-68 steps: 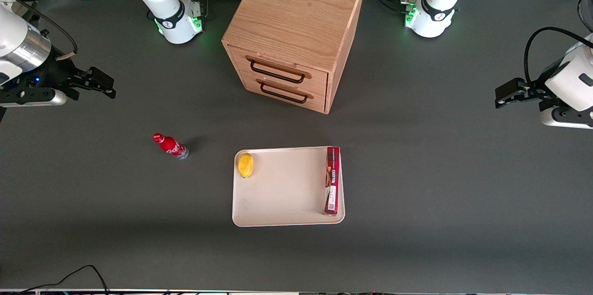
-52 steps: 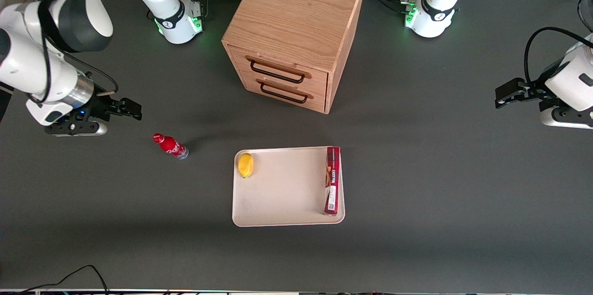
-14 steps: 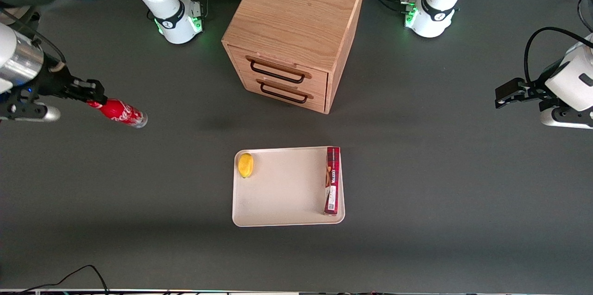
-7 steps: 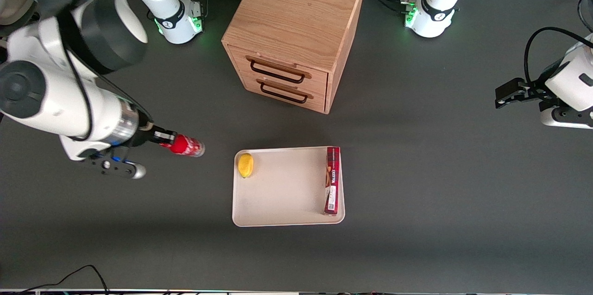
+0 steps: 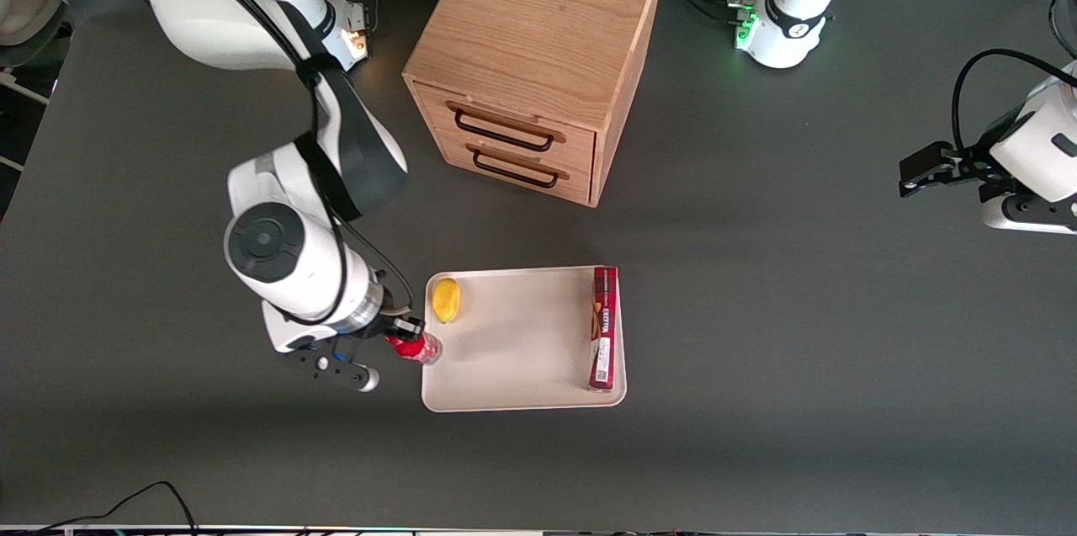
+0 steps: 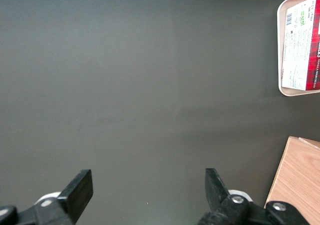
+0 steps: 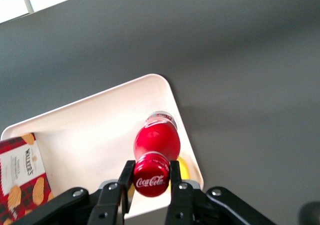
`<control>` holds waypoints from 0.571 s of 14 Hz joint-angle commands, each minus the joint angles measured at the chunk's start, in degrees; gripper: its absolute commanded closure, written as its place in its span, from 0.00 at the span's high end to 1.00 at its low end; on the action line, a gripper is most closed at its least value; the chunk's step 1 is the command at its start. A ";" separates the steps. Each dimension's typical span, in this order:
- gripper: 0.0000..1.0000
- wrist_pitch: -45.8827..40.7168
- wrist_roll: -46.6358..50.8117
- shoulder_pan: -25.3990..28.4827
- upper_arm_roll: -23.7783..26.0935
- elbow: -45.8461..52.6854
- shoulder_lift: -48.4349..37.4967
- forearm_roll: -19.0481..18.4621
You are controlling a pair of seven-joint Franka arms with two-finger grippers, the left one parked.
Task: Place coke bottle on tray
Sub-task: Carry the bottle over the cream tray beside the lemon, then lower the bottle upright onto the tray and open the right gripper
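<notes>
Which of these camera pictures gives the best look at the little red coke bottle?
The right wrist view: the coke bottle fills its middle, cap clamped in the gripper, hanging over the tray edge. The front view shows it only as a small red spot beside the lemon. The left wrist view misses it.

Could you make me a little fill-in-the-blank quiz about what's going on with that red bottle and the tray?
1. The gripper is shut on the coke bottle at its ____.
2. The bottle hangs over the rim of the ____.
3. The yellow fruit on the tray is a ____.
4. The long red box lies along the tray's edge toward the ____ arm's end of the table.

Missing words: cap; tray; lemon; parked
</notes>
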 commanded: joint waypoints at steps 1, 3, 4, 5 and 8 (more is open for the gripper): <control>0.00 2.84 2.31 1.12 -1.03 3.65 3.98 -2.12; 0.00 5.04 2.57 2.44 -1.47 3.56 5.66 -2.40; 0.00 5.83 3.88 2.88 -1.82 3.56 6.36 -2.40; 0.00 7.05 4.94 3.14 -1.82 3.48 6.63 -2.66; 0.00 7.50 5.30 3.15 -1.74 3.39 7.51 -4.24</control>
